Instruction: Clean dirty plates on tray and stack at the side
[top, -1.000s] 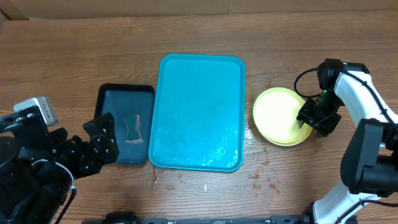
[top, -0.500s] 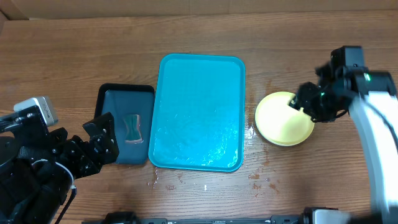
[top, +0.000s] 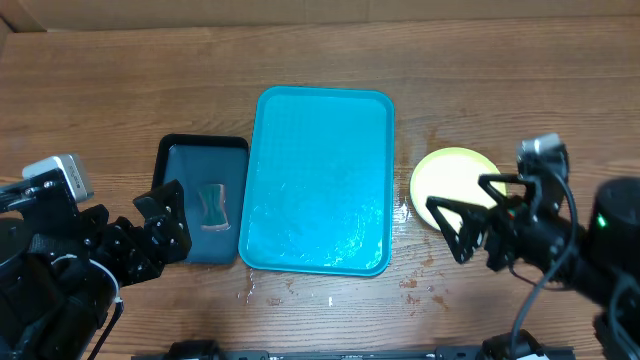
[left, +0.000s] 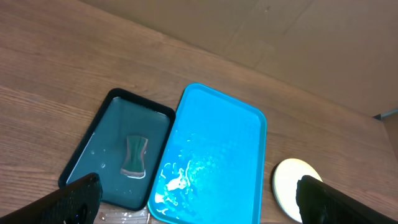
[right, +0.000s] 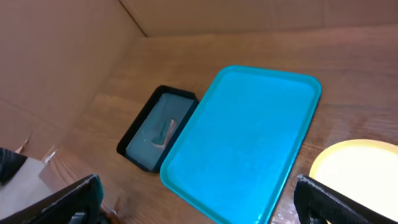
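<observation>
**Surface inventory: plates off the tray, both jaws wide**

1. Tray (top: 320, 180): turquoise-blue, rectangular, with rounded corners and a raised rim. It lies at the middle of the wooden surface (top: 100, 100) with its long side running away from me. I see a wet sheen across its floor, strongest toward the near right corner.

2. Plates (top: 452, 178): yellow-green rim with a pale centre. They rest on the surface just right of the tray, apart from its rim. From above I see one round outline and cannot tell how many lie in the stack. The right wrist view shows the same rim at its lower right corner.

3. Black tray (top: 200, 212): smaller, rectangular, just left of the turquoise tray. Their long edges are close together, and I cannot tell if they touch. It appears to hold a shallow film of water.

4. Sponge (top: 212, 205): small, waisted and grey-green. It lies flat near the middle of the black tray.

5. Droplets (top: 248, 292): a few wet spots on the surface in front of the tray's near left corner.

6. Left jaws: wide apart with nothing between them. The fingers (left: 78, 196) sit at the two lower corners of the left wrist view, at the near left of the surface beside the black tray.

7. Right jaws: wide apart and gripping nothing. From overhead they sit over the near edge of the plates. Their fingers (right: 74, 199) frame the right wrist view, which looks across both trays

8. Cardboard wall (right: 62, 50): brown, standing along the far edge of the surface
</observation>
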